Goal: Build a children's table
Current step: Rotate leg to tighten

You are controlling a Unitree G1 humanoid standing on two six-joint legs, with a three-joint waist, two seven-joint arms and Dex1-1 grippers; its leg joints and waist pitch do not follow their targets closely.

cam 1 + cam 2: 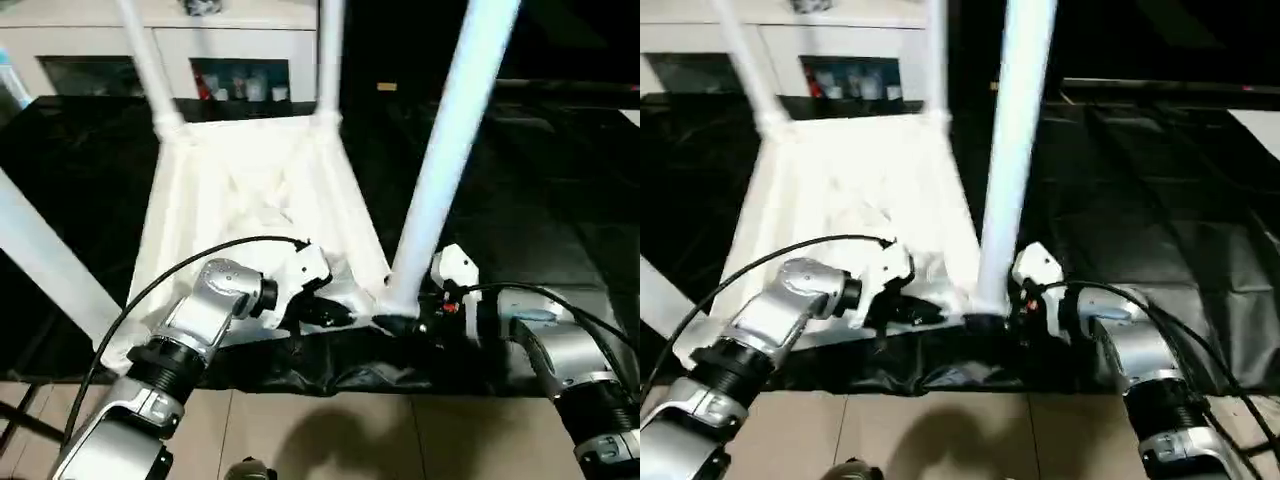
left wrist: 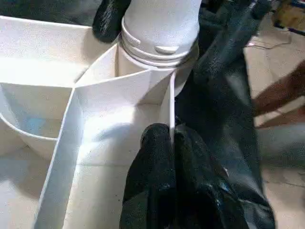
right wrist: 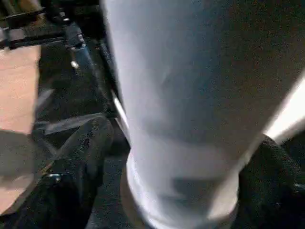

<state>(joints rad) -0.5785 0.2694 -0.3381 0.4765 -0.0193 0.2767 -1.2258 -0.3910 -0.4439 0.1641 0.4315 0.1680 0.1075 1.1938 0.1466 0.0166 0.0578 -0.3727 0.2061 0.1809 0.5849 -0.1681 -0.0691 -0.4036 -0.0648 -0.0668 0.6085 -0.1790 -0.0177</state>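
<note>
The children's table [image 1: 255,200] lies upside down on a black sheet [image 1: 520,200], its ribbed underside facing up, with 4 white legs rising from its corner sockets. All 4 legs are cut off by the picture edges: 2 far ones [image 1: 150,65] and [image 1: 330,55] run out at the top, 1 near leg [image 1: 455,130] stands beside the right arm, and 1 near leg [image 1: 40,255] slants off to the left.

The left wrist view gives what the head views cannot: the near-right socket close up, the leg's threaded collar [image 2: 159,45] seated in it, and thin ribs dividing the underside into compartments. There the left gripper [image 2: 171,143] has its jaws closed on the thin raised rim [image 2: 171,102] of the top, 1 black finger on each side. In the left eye view, that grip is in view to the right of the wrist.

The right gripper [image 3: 176,167] has its jaws open wide around the base of the near-right leg, 1 finger [image 3: 81,162] to each side; whether the pads touch the leg is hard to tell. In the left eye view it sits low at the socket [image 1: 400,322].

A person's hand [image 2: 281,98] shows blurred beyond the sheet. Behind the table stands a white cabinet [image 1: 240,50] with glass doors, with bottles and containers inside. Bare floor [image 1: 330,430] lies nearest the robot.
</note>
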